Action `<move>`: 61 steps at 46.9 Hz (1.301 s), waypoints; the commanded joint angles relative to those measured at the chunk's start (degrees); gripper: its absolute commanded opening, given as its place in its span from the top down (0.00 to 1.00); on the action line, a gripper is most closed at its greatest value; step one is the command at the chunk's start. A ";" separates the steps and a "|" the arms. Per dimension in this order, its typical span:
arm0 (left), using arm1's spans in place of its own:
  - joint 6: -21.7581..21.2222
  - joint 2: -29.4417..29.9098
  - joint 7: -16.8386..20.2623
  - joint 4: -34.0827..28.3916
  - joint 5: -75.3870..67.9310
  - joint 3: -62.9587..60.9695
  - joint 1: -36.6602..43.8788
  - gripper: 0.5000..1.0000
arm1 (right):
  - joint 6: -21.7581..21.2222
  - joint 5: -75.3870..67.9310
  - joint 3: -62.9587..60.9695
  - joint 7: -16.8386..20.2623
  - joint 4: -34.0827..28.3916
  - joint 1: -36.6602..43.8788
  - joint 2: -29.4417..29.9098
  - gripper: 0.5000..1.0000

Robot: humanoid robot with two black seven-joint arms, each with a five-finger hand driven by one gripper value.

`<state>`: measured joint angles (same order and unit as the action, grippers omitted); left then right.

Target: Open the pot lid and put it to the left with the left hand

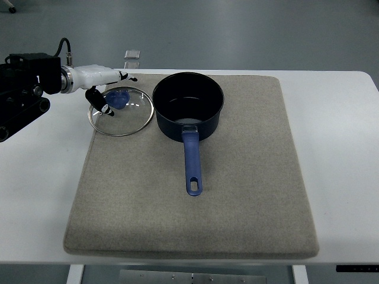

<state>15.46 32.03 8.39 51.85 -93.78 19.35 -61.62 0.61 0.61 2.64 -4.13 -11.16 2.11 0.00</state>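
Now the pot [188, 106] stands empty, left hand [106, 89] spread above the lid [121, 110].

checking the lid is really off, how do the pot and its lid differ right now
The pot is dark blue, deep and open-topped; the lid is flat clear glass with a metal rim. The pot sits mid-mat with its handle toward the camera; the lid lies left of it at the mat's edge, under the left hand. Both have blue grips.

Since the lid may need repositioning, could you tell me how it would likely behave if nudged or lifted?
The glass lid looks rigid and probably breakable, being clear with a metal rim. Lying flat, almost entirely on the felt mat, it should slide rather than roll. Its blue knob, beside the left hand, seems the only easy grip.
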 commanded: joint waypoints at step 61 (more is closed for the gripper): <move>11.69 1.11 -0.12 -8.68 100.45 1.83 3.88 0.01 | 0.01 0.00 0.00 0.00 0.00 0.00 0.00 0.17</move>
<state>24.39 34.30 8.41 45.47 2.86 21.23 -58.04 0.63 0.62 2.64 -4.13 -11.17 2.11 0.00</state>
